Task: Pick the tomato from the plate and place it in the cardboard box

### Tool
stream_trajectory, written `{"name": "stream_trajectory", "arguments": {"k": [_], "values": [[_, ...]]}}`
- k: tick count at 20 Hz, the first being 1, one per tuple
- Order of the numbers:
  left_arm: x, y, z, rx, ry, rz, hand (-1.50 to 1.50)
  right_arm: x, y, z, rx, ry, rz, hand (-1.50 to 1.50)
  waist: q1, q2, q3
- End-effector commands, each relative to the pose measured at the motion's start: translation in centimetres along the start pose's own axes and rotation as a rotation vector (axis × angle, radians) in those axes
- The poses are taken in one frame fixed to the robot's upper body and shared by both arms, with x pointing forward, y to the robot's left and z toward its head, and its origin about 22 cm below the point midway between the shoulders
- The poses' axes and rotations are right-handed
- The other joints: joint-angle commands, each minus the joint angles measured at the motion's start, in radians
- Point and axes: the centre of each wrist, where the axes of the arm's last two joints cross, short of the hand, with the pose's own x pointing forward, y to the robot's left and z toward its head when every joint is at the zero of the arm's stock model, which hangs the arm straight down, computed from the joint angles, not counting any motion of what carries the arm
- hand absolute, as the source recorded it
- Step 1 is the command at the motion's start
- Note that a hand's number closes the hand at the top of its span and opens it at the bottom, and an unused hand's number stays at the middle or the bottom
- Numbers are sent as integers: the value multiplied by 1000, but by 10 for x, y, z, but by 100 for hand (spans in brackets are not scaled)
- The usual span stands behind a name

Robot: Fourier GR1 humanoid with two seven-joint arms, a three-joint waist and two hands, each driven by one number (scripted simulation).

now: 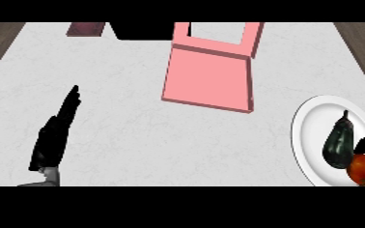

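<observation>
The counter (143, 125) was white with faint grey marks, like stone. A round white plate (306, 125) sat at the right edge, smooth and shiny, and partly cut off by the view. On it lay a dark, shiny eggplant (339, 142), fat at the bottom and thin at the top. The red tomato (357, 168) lay on the plate too, just beside the eggplant, with only a bit of it showing.

The pink cardboard box (206, 79) stood well apart from the plate. It had flat sides and sharp corners, and a wide flap lay open on the counter.

The left hand (51, 140) was black. It rested at the lower left with its fingers straight, holding nothing.

A small black bit showed at the right edge above the tomato. I could not tell if it was the right hand.

A dark red block (85, 29) and a black block (143, 30) sat at the far edge.
</observation>
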Motion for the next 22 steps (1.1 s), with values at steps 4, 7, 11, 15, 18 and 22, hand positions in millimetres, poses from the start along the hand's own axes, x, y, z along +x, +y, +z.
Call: {"name": "stream_trajectory", "arguments": {"k": [4, 7, 11, 15, 18, 22], "values": [[-11, 5, -6, 15, -4, 4, 0, 1, 16, -9, -167, -39, 46, 150, 2, 3, 7], [-8, -10, 3, -17, -17, -3, 0, 25, -29, -59, -156, -240, 51, 150, 39, 8, 8], [22, -24, -16, -105, -111, 3, 0, 51, -70, -100, -106, -509, 97, 150, 160, 40, 13], [22, -25, -21, -101, -98, -1, 0, 48, -105, -135, -148, -629, 66, 150, 134, 37, 13], [16, -22, -18, -99, -79, -2, 0, 40, -130, -154, -204, -659, 9, 150, 123, 34, 12], [18, -30, -15, -79, -67, -4, 0, 41, -146, -171, -202, -840, -146, 150, 92, 25, 12]]}}
